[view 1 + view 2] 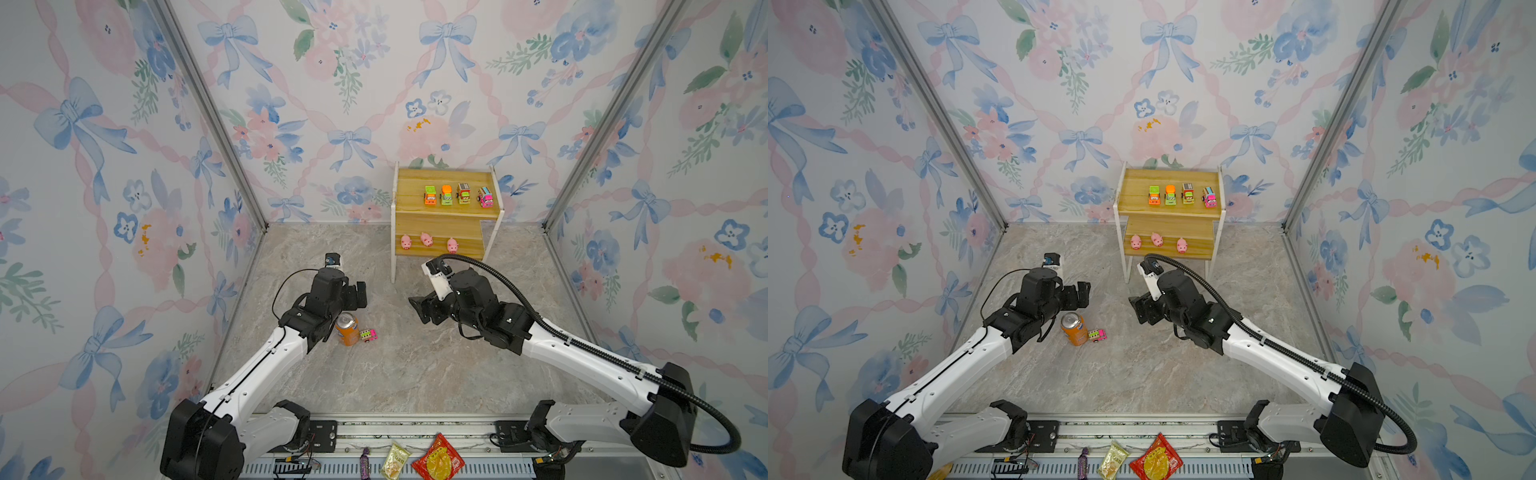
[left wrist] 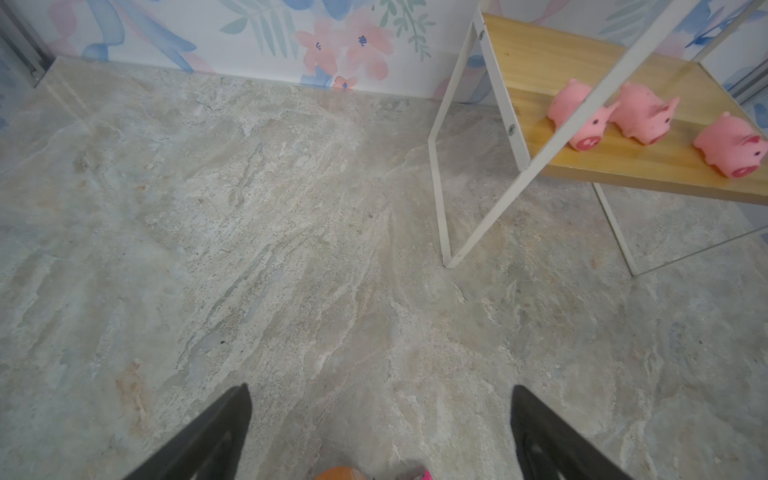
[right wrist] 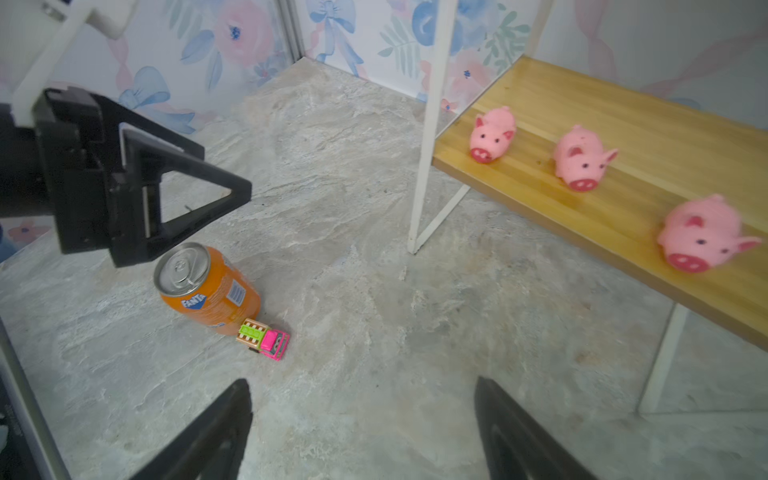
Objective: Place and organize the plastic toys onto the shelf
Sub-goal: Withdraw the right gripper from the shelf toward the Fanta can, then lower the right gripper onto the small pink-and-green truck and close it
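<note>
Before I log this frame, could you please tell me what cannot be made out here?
- Left wrist view: truck and can cut off by the frame edge.
- Same view: one pig partly behind a bar of the shelf.
- Top views: print on the packets too small to read.
</note>
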